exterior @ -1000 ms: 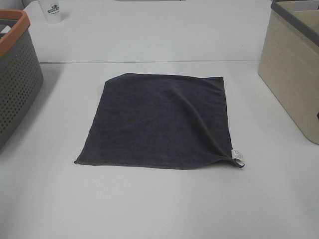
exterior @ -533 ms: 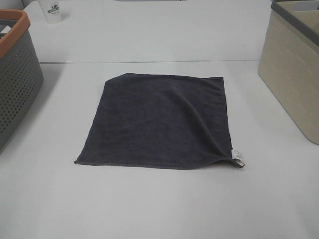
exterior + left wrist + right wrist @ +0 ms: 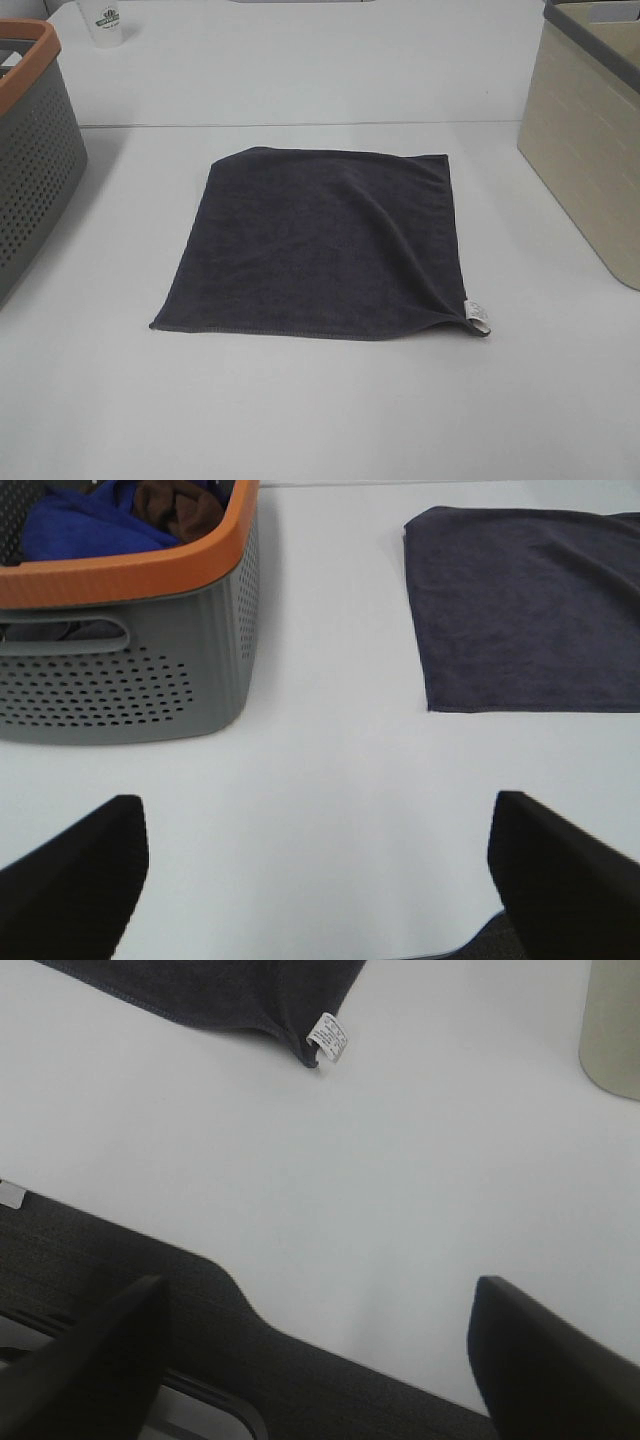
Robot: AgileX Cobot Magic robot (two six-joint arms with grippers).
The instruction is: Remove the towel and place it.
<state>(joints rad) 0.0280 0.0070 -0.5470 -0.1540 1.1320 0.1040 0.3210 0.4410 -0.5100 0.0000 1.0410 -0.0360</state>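
Observation:
The towel (image 3: 325, 245) is a dark charcoal-grey square cloth lying flat on the white table, with a small white tag (image 3: 478, 315) at its near right corner. Neither gripper shows in the exterior high view. In the left wrist view my left gripper (image 3: 315, 810) is open and empty above bare table, apart from the towel's corner (image 3: 520, 610). In the right wrist view my right gripper (image 3: 320, 1290) is open and empty near the table's front edge, apart from the towel's tagged corner (image 3: 300, 1020).
A grey perforated basket with an orange rim (image 3: 30, 150) stands at the left and holds blue and brown cloths (image 3: 120, 520). A beige bin (image 3: 585, 140) stands at the right. A white cup (image 3: 103, 22) stands at the far left back.

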